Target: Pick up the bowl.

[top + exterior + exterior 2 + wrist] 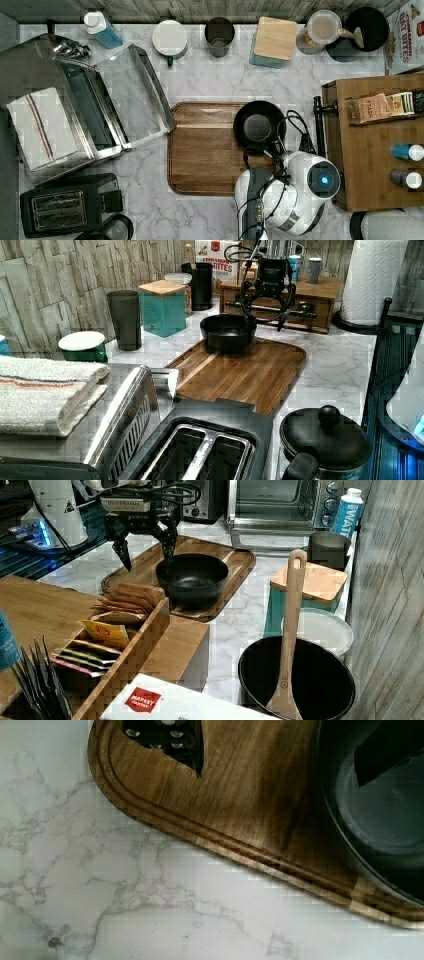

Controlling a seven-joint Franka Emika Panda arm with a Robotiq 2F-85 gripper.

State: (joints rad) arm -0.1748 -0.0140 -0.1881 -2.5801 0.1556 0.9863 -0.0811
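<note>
A black bowl (192, 579) sits upright on a wooden cutting board (145, 567), near the board's edge closest to a wooden tea organiser (117, 630). The robot's gripper (146, 555) hangs above the bowl's rim with its two fingers spread wide, holding nothing. In the right view, one finger (168, 547) points down over the bowl's inside and the other (121, 550) stands outside the wall, over the board. It appears to straddle the rim, though how high above it is hard to judge.

The bowl looks glossy and slick. If the fingers close too high on the thin rim, it could slip out or tip. Coming down off-line could knock the rim and slide the bowl across the board.

The board lies on a white marble counter (210, 80) in a crowded kitchen. A toaster oven (95, 105), a toaster (60, 205), a dark cup (219, 36) and a teal canister (272, 42) stand around it, before a stone-tile wall.
</note>
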